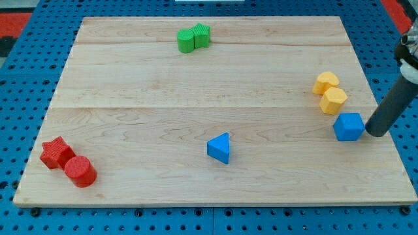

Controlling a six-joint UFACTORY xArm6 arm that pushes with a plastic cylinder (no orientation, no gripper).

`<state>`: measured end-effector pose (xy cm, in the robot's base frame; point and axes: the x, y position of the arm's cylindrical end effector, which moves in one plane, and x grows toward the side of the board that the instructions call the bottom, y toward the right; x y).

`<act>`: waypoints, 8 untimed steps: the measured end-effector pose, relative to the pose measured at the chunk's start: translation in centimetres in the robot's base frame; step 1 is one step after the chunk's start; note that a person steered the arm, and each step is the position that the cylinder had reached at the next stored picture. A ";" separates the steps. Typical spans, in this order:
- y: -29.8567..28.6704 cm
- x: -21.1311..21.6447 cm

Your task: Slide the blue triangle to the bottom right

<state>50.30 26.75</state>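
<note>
Blue triangle (219, 148) apex toward view's top-right, my tip (375, 132) far right beside blue cube (349, 126)

The rod (398, 98) runs off the view's right edge up near the top, so its upper part and the arm behind it are cut off. My tip (376, 132) sits just right of the blue cube (349, 126); touching or a hair apart, can't tell. At the table's top edge, two green blocks (194, 38) press together and their shapes stay distinct, a cylinder and a star. The table's (196, 91) bottom corners look cropped close.
</note>
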 end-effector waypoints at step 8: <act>-23.5 3.4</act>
<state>53.75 3.27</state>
